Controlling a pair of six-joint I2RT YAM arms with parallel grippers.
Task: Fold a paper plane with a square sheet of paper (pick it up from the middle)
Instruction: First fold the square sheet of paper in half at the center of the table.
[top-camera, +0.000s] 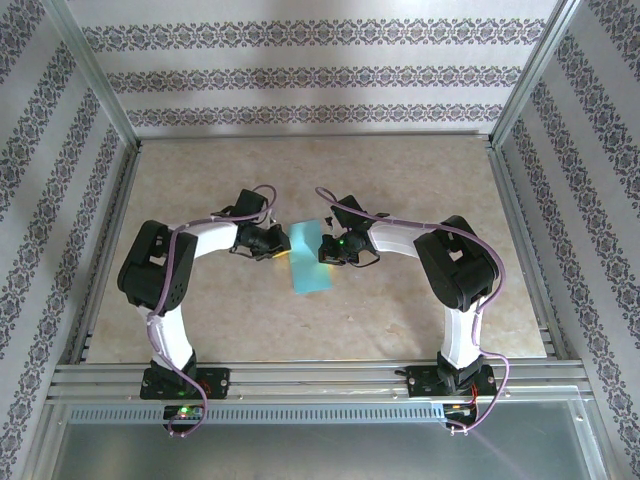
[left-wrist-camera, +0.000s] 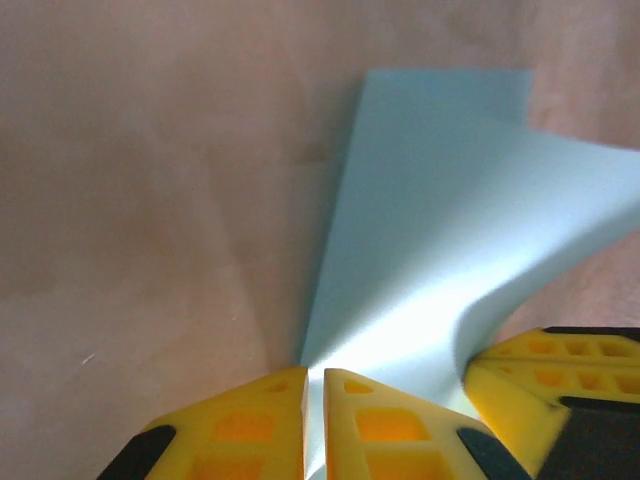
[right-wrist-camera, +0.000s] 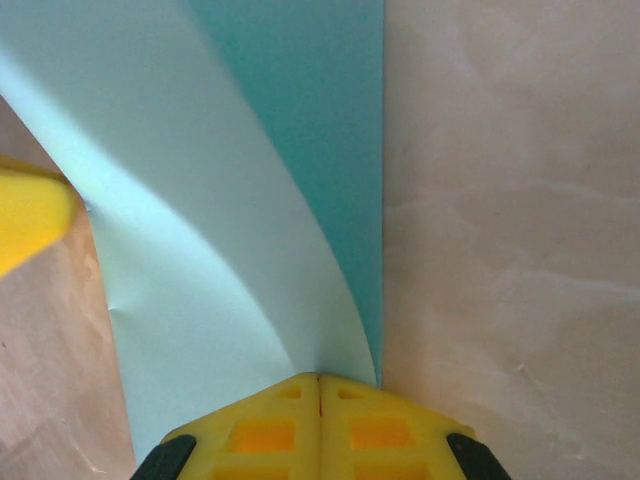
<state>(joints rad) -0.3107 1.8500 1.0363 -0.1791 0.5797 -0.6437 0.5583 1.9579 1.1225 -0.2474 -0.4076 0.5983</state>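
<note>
The blue paper (top-camera: 309, 264) sat near the middle of the table (top-camera: 420, 180) — left gripper (left-wrist-camera: 315, 398) slightly open at one side edge, right gripper (right-wrist-camera: 320, 392) pinched on the opposite edge, the sheet curling between them.

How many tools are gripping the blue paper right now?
1. The left tool is slightly open at the blue paper's left side. The right tool is shut on it from the right. The sheet bows up between them.
</note>
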